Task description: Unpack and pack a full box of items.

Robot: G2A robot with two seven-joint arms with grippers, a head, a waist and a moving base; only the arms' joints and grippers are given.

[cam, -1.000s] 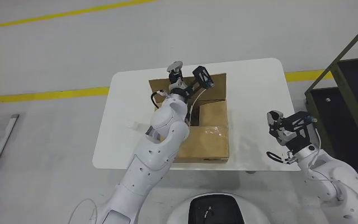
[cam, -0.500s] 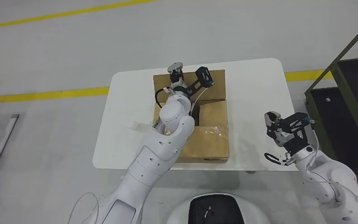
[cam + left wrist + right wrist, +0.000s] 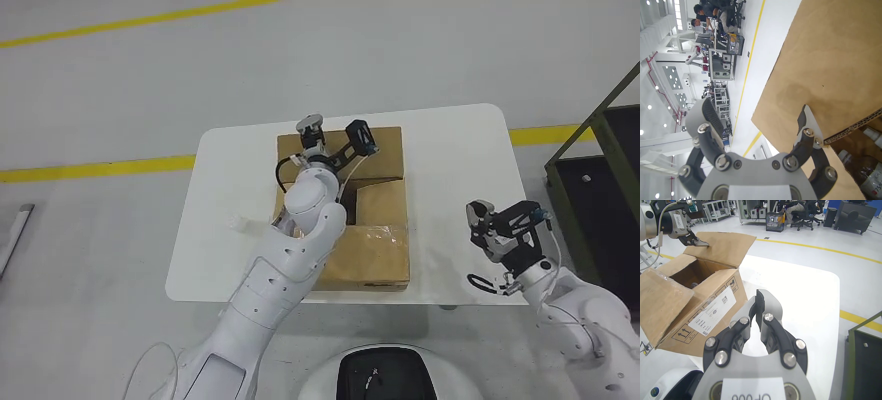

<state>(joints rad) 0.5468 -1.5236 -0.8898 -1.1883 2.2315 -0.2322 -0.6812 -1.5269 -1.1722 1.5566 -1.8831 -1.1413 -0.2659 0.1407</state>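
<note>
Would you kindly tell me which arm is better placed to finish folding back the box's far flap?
Probably left. The left gripper is open and touching the raised far flap. The right gripper is shut, over the table, apart from the box.

White rounded-corner desk [image 3: 460, 180] on pale grey smooth floor [image 3: 420, 50], yellow painted floor stripe [image 3: 100, 168] meeting the desk on both sides, olive-green metal-framed cart with dark panel [image 3: 585, 200] near one desk corner, black wheeled office chairs [image 3: 804, 217] far back in the hall.
</note>
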